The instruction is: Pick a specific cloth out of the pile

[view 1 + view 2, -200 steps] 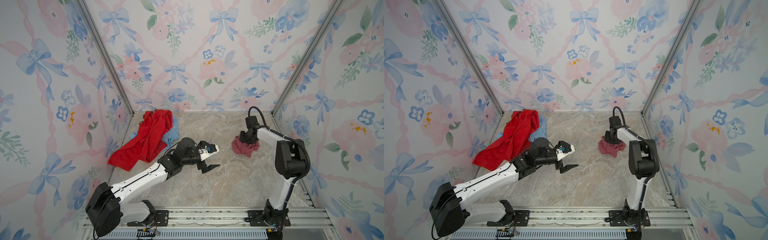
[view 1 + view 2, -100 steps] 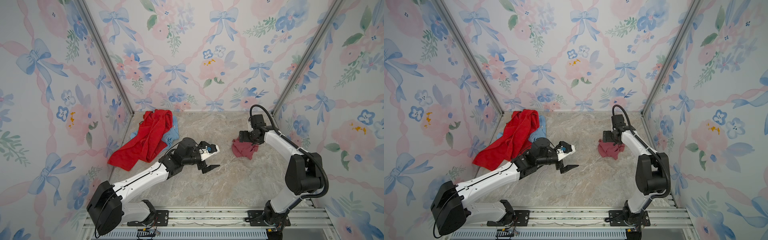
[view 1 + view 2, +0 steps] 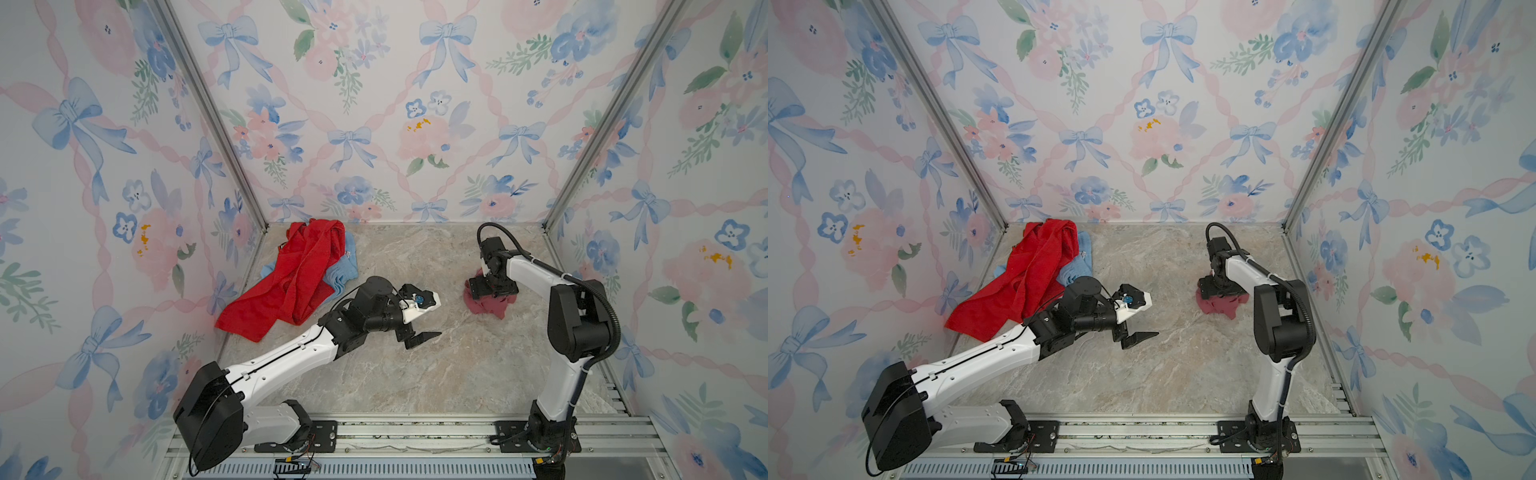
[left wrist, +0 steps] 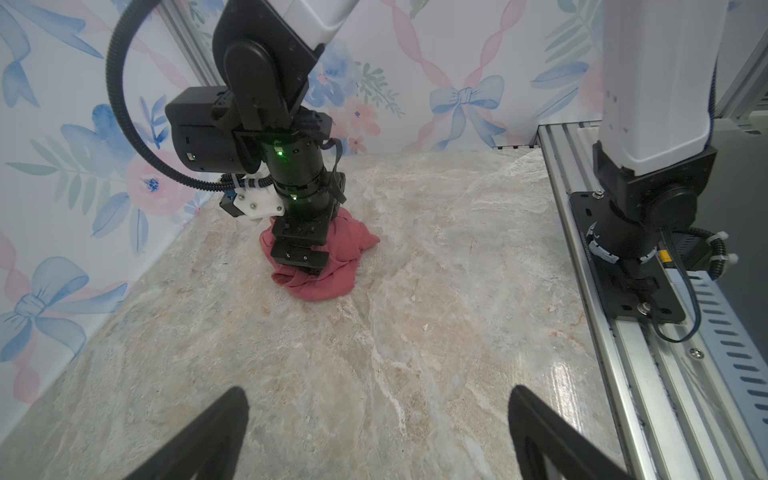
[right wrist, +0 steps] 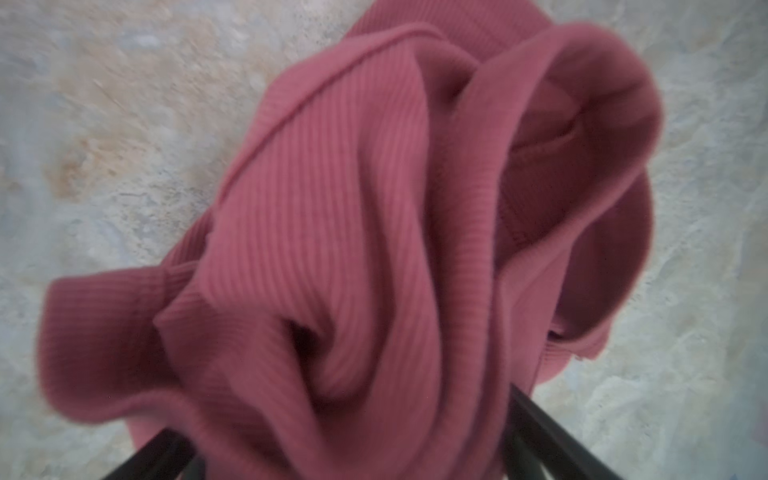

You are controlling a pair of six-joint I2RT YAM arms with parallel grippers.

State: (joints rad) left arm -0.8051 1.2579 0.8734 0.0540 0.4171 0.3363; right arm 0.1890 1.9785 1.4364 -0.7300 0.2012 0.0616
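The right hand [image 3: 492, 291] points straight down onto the pink cloth [image 3: 490, 308], which lies crumpled on the surface [image 3: 415, 374] directly beneath it. In the right wrist view its 2 fingers [image 5: 540, 424] stand wide apart with folds of the cloth bunched between and over them, not pinched. The hand is released, and the cloth's weight rests on the surface rather than in a grip.

The cloth sits well apart from the red towel [image 3: 291, 286] and the blue cloth [image 3: 343, 274] tucked under it. Those 2 lie behind the left hand [image 3: 434, 315], beside its arm. So the picked piece looks already separated from the pile, set down alone on the right hand's side where nothing can tangle with it.

The left hand hovers low over bare surface between the 2 groups. Its fingers are spread and empty, and it faces the right hand, probably to stay clear of it.

The fabric is thin and ribbed. A fold draped over a finger could lift with the right hand if it rises.
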